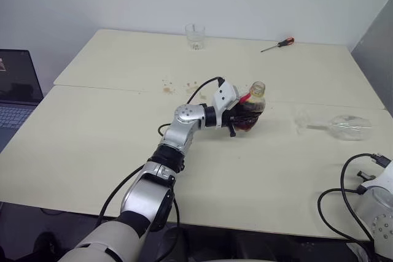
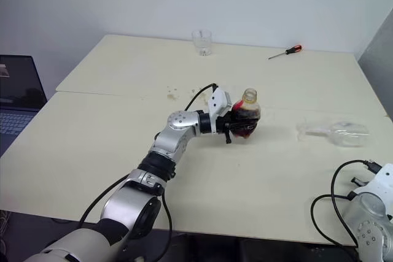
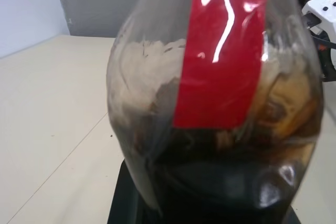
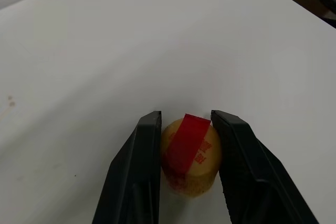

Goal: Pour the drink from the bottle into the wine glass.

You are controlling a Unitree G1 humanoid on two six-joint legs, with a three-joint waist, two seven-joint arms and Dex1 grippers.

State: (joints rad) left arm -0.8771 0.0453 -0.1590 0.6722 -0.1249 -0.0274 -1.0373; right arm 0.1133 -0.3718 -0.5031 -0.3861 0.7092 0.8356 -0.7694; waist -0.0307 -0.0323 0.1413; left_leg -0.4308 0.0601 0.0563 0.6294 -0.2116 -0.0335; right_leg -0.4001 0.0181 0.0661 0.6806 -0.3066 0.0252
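— What is being shown on the table?

— The left arm is being stretched out over the pale tabletop, bent at the elbow, with the forearm angled toward the middle and the left gripper being held level and pointed toward the robot's right. Its black fingers are being kept closed around the body of the bottle, which is being held upright above the table with its neck open and uncapped.

— And the drink?

— The dark reddish-brown liquid is being kept in the lower part of the bottle, with foam clinging to the inside wall, as is being seen in the left wrist view.

— Where is the wine glass being kept?

— It is lying on its side on the table, well apart from the bottle, toward the robot's right.

— What is being done by the right gripper?

— In its wrist view, a yellow cap with a red strip across it is being pinched between its two fingers, just over the table.

— Anything else?

— A short tumbler and a screwdriver are being left at the far edge, and a laptop is sitting beyond the table's left side.
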